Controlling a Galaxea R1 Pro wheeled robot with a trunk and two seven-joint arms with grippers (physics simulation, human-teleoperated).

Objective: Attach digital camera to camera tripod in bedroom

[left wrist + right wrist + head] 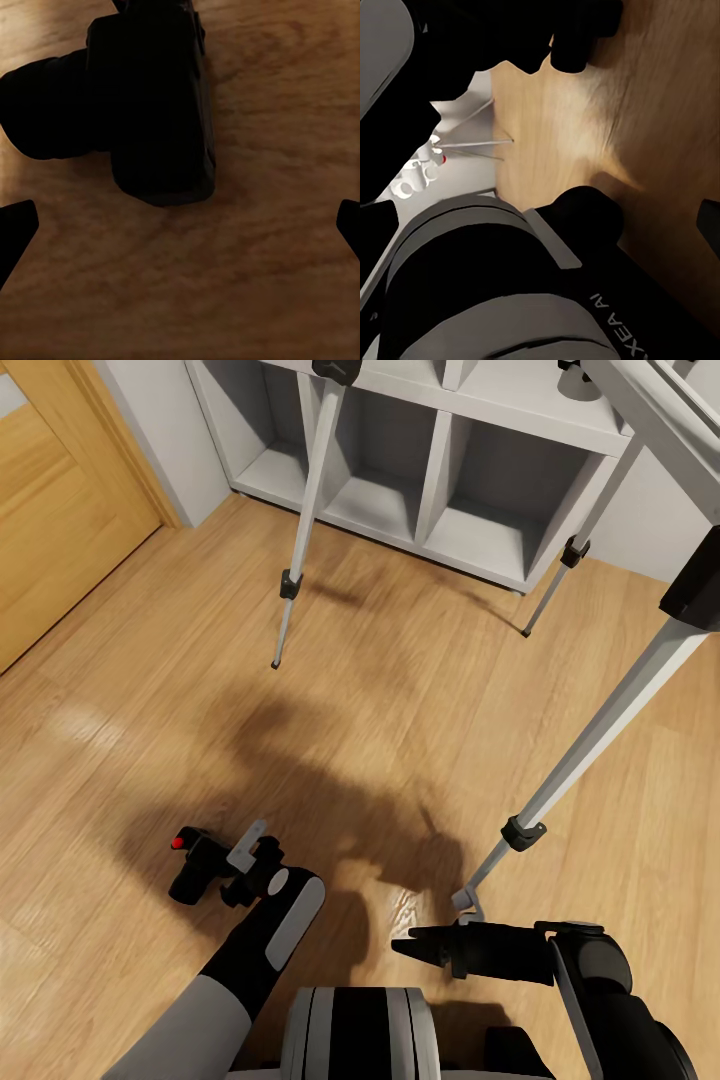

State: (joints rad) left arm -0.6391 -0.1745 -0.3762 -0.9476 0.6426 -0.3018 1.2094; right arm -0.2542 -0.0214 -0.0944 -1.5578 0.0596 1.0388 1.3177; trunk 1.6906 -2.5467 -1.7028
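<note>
The digital camera lies on the wood floor at the lower left, black, with its red button facing up. In the left wrist view the digital camera is a dark box with its lens to one side, just ahead of the fingertips and not between them. My left gripper hangs open right beside it. The camera tripod stands with one silver leg near my right gripper, which is open and holds nothing. Two further legs stand by the shelf.
A white cube shelf lines the far wall behind the tripod legs. A wooden door is at the left. My left forearm crosses close in front of the right wrist camera. Bare plank floor spreads between the legs.
</note>
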